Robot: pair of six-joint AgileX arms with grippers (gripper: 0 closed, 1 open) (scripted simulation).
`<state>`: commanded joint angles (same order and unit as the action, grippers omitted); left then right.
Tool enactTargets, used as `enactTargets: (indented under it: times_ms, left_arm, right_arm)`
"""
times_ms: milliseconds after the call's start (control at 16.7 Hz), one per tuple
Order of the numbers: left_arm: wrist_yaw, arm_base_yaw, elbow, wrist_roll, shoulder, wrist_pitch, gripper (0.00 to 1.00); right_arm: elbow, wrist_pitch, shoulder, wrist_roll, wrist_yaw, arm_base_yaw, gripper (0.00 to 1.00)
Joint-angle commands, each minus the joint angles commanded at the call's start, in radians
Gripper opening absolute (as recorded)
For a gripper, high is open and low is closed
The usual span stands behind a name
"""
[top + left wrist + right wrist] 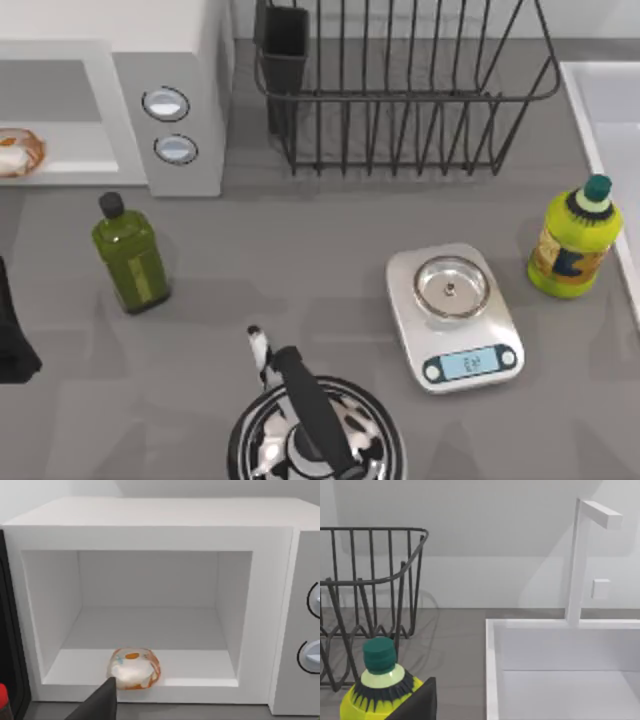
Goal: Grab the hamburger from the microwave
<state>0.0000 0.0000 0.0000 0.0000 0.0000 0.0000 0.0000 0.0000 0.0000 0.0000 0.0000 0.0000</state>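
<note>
the left gripper (102, 702) hangs just before the hamburger (133, 668), and i cannot tell whether its fingers are spread. the hamburger sits at the front lip of the open microwave (150, 535), at the table's far left corner. it looks light, soft and squashable, so a gentle pinch across its round sides seems best.

Left arm (12, 330) at the table's left edge.

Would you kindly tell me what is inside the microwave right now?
The hamburger sits alone on the floor of the microwave, close to the front edge of the open cavity. A dark left gripper finger covers a small part of its near side.
</note>
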Motion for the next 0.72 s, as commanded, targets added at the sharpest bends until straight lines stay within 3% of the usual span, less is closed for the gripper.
enactTargets:
  times_ms: [480, 720]
  left_arm:
    - [0.001, 0.001, 0.005, 0.0, 0.01, 0.006, 1.0]
    - [0.016, 0.015, 0.067, 0.006, 0.154, 0.095, 1.0]
  right_arm:
    - [0.0, 0.0, 0.0, 0.0, 0.0, 0.0, 1.0]
    - [0.0, 0.0, 0.0, 0.0, 0.0, 0.0, 1.0]
